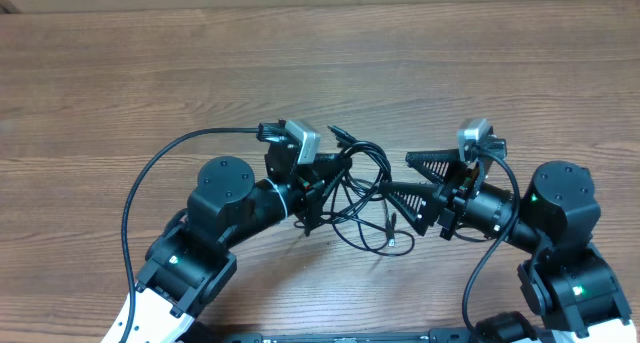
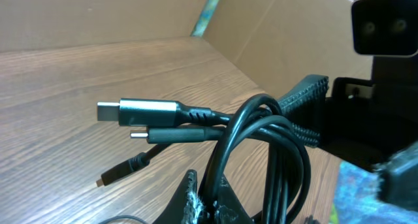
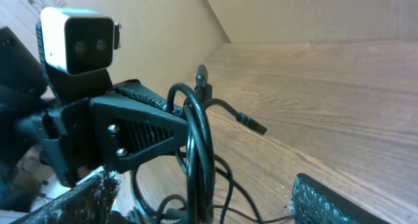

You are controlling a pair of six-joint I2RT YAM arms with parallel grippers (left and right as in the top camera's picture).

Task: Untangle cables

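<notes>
Left pincer (image 1: 322, 188) clamps the cables (image 2: 189, 134): glossy black loops, silver-tipped plugs fanning out. Right pincer (image 1: 398, 173) gapes wide apart just beside them.

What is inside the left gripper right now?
Black cables, pinched in the shut left gripper; their plugs stick out free. The fingers cover the pinched stretch itself.

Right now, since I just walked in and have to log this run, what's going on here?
Two robot arms are working on a tangle of thin black cables over the wooden table. The left gripper is shut on the bundle, with loops and plug ends sticking out of it. The right gripper is open next to the tangle, gripping nothing.
</notes>
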